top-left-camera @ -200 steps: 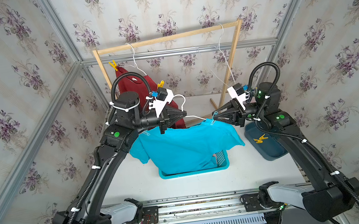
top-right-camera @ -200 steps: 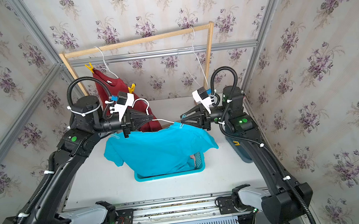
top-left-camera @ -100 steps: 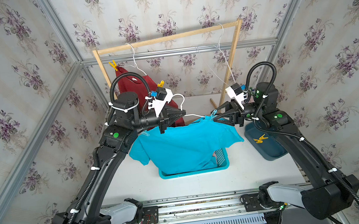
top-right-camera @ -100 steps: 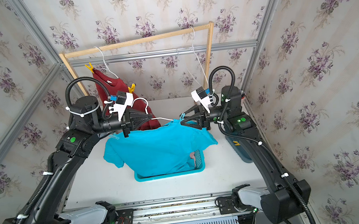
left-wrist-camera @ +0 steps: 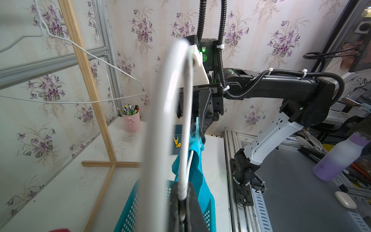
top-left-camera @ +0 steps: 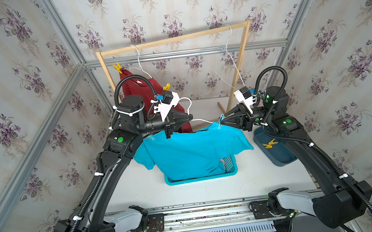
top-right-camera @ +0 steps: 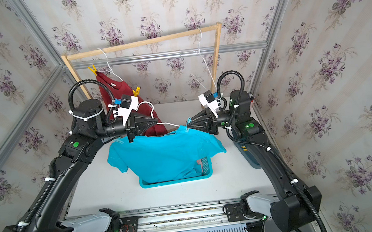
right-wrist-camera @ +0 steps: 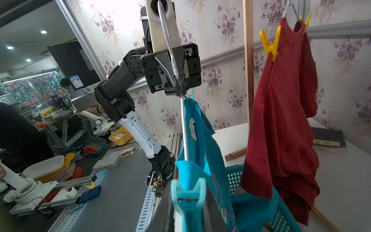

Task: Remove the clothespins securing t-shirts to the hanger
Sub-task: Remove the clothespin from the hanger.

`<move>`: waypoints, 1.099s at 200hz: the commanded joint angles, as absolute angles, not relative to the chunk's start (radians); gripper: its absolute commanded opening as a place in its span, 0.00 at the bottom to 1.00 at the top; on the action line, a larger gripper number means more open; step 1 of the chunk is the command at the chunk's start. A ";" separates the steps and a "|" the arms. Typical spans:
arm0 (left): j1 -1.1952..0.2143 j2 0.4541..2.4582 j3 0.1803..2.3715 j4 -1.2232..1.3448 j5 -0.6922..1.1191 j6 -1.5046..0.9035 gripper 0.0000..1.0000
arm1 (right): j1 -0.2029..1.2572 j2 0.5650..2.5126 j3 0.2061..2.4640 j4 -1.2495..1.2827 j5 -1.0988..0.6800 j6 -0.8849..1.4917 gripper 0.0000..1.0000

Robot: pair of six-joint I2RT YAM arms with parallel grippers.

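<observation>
The light blue clothespin (right-wrist-camera: 188,197) is sitting right at the tip of the right gripper (top-left-camera: 223,123), between its two dark fingers (right-wrist-camera: 162,217). It is pinning the nearer shoulder of the turquoise t-shirt (top-left-camera: 191,153) onto the white wire hanger (top-left-camera: 202,120). Its long axis is standing roughly upright, handle end up and biting end down, crosswise to the gripper's nearly level reach. The jaws are drawn in narrow around the peg and look to be pressing on both its flanks. I judge that a grip, though whether it is squeezing hard enough to spring the peg open is not showing.

The right arm is plainly the nearer one. Across the collar from it, the left gripper (top-left-camera: 191,118) is clamped fully on the hanger's wire below the hook, holding shirt and hanger up over the turquoise basket (top-left-camera: 201,180). In my judgement the coming move is turning on that upright axis: the peg lifting off along it while the left arm is bracing the wire.

Beyond the left gripper, the dark red t-shirt (top-left-camera: 135,89) is hanging from the wooden rack (top-left-camera: 172,39) with two yellow clothespins (top-left-camera: 117,67). Below the right gripper, a dark blue bin (top-left-camera: 283,157) is holding more yellow pegs (top-left-camera: 269,144).

The peg's biting end is showing in front of the cloth. A pale shape (top-left-camera: 150,138) under the left gripper may be a second peg, but it is too small to tell.
</observation>
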State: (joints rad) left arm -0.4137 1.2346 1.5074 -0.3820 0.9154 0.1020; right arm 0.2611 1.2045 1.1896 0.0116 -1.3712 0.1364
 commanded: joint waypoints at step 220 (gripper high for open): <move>-0.411 1.226 1.452 -0.356 0.851 0.144 0.00 | 0.253 1.175 1.235 -0.012 -1.142 0.085 0.00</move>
State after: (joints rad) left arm -0.4133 1.2320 1.4532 -0.3485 0.8646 0.1169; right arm 0.2543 1.1725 1.2255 -0.0280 -1.1412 0.0978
